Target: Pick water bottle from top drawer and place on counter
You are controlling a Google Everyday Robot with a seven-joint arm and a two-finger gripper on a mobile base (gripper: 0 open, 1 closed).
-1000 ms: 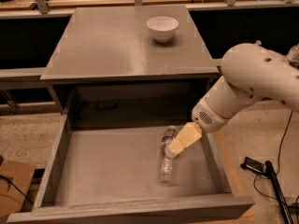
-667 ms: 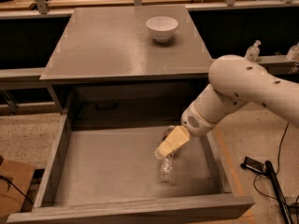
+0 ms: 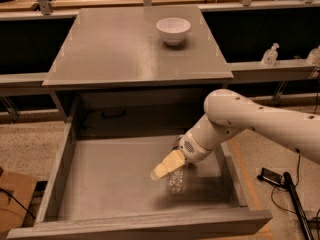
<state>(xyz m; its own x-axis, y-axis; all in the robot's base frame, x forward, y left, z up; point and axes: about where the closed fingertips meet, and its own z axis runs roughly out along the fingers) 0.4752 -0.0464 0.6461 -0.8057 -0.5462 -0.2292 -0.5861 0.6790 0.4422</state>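
Observation:
The water bottle (image 3: 176, 181) lies on its side on the flat bottom of the open top drawer (image 3: 115, 184), right of the middle; only its clear lower part shows, the rest is hidden by my arm. My gripper (image 3: 162, 169), with yellowish fingers, reaches down into the drawer from the right and sits just above and left of the bottle. The counter (image 3: 120, 44) is the grey slab above the drawer.
A white bowl (image 3: 173, 30) stands on the counter at the back right. A clear pump dispenser bottle (image 3: 270, 55) stands on a shelf to the right. A cardboard box (image 3: 12, 204) sits on the floor at left. Cables and a black device (image 3: 272, 176) lie at right.
My arm has swung left and lower into the drawer. The gripper moved from the bottle's upper right end to above its left side. The bottle looks still.

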